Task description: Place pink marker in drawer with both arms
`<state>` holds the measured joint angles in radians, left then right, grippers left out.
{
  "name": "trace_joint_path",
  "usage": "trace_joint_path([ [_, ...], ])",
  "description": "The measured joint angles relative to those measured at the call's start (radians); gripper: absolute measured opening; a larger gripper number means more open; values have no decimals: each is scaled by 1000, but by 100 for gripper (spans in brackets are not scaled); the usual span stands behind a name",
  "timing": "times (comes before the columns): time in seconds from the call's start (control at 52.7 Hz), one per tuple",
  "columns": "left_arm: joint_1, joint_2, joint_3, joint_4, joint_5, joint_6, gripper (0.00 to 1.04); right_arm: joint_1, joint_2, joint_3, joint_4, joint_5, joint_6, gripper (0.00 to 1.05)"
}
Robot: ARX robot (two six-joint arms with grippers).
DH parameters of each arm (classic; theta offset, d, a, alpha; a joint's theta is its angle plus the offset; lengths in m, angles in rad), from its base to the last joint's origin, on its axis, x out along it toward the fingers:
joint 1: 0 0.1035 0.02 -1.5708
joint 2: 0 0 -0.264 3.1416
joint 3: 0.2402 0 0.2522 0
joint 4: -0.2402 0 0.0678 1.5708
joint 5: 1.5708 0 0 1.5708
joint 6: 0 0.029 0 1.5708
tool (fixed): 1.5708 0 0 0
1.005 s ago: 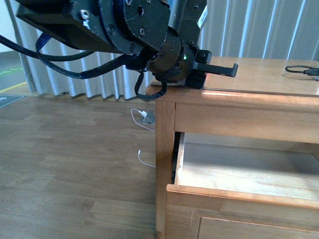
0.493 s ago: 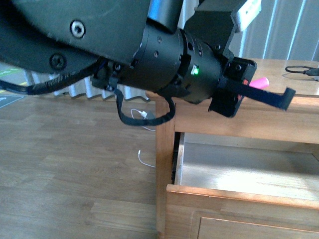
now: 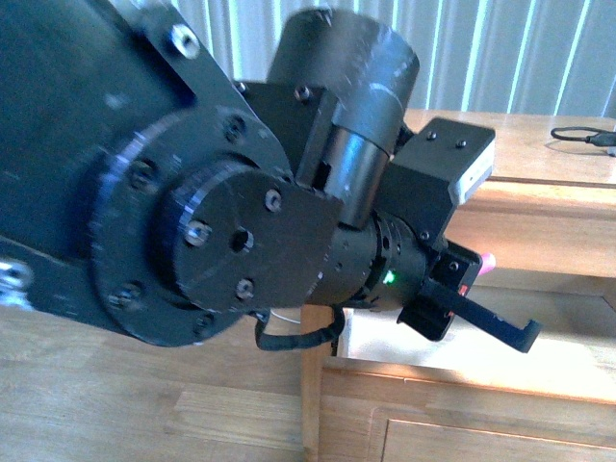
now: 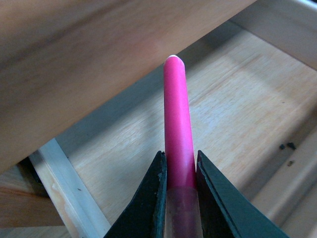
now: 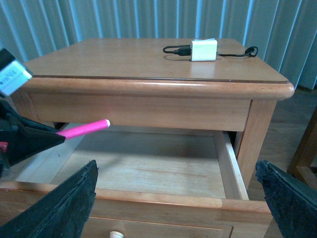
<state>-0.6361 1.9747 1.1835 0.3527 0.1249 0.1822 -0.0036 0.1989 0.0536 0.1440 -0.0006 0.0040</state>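
**Pink marker (image 4: 177,129) gripped above an open wooden drawer (image 5: 230,166)**

Honey-coloured wood fills most of each wrist view. The left gripper (image 4: 179,156) is clenched on the pink marker. Its two flat black fingers (image 4: 153,198) press against opposite sides of the marker near its back end. Most of the marker's length sticks out straight ahead, past the fingertips, and ends in a paler rounded tip.

The right wrist view shows the marker held nearly level and tilted slightly upward. It hangs in the air over the left part of the pulled-out drawer. Its tip sits just below the front edge of the cabinet (image 5: 148,59) top and touches nothing. The drawer floor beneath it is bare wood.

The right gripper (image 5: 176,166) is released, with its fingers spread wide apart and nothing between them. It hangs in front of the drawer and faces into it. A small round knob (image 5: 115,234) shows on the drawer front.

On the cabinet top, towards the back, sits a white charger (image 5: 204,49) with a black cable (image 5: 173,49) attached.

In the front view the bulky black left arm (image 3: 192,221) blocks most of the scene, and only the marker's tip peeks out beside it.
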Motion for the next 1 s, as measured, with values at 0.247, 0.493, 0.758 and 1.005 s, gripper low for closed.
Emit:
trace_joint_path([
  [0.247,-20,103,82,0,-55,-30,26,0,0,0,0,0,0,96],
  [0.493,-32,64,64,5,-172,-32,71,0,0,0,0,0,0,96],
  [0.758,-27,-146,-97,67,-265,-63,99,0,0,0,0,0,0,96],
  [1.005,-12,-374,-293,132,-366,-109,99,0,0,0,0,0,0,96],
])
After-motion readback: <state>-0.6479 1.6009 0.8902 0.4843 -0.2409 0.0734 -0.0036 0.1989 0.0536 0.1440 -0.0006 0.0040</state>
